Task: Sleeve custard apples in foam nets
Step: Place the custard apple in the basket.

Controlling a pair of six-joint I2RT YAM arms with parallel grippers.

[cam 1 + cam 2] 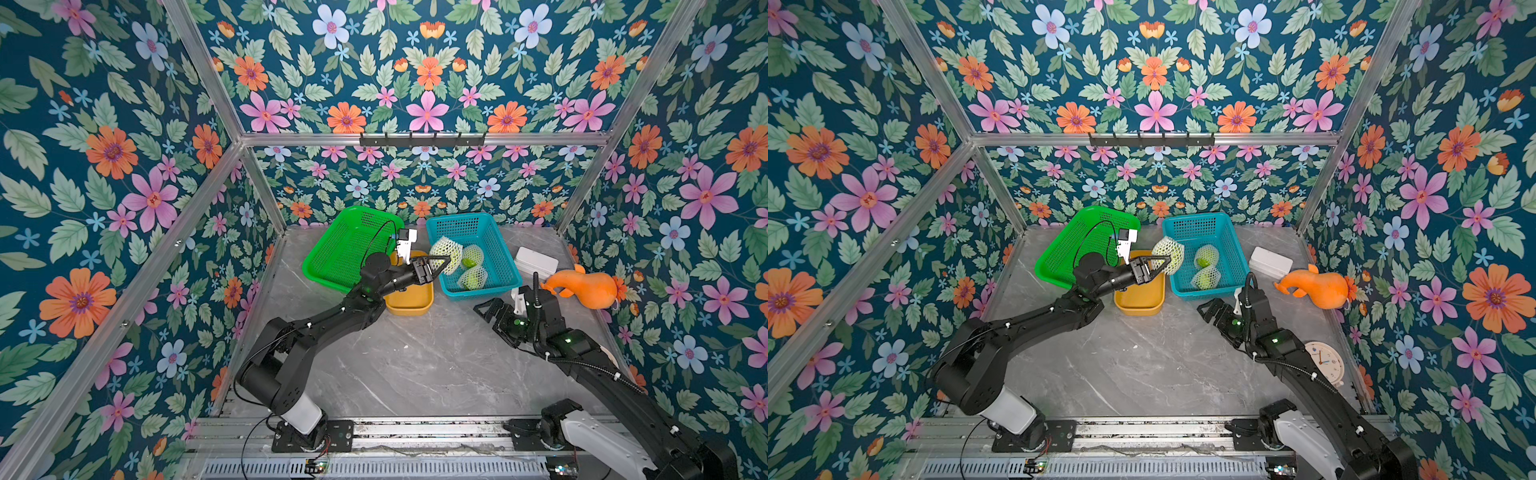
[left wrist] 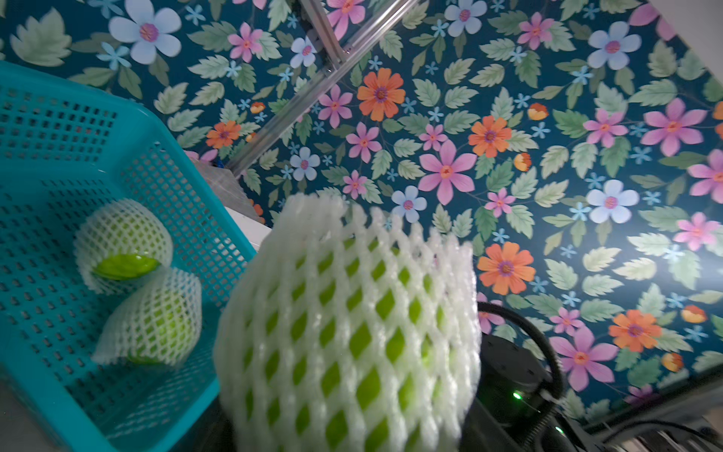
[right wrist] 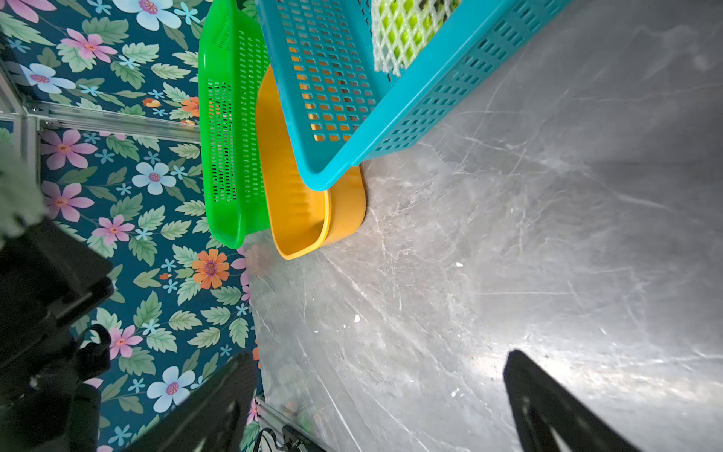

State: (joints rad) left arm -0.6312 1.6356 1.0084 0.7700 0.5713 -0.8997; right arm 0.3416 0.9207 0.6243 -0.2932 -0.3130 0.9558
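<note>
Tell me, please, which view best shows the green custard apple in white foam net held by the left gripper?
The left wrist view: the netted custard apple fills it close up, green showing through the mesh. Both top views show it small, partly behind the jaws of the left gripper. The right wrist view catches only what seems its edge.

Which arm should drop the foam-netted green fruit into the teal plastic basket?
Left: left claw grips the white-netted green fruit by the teal mesh basket; right claw hangs open, empty.
</note>
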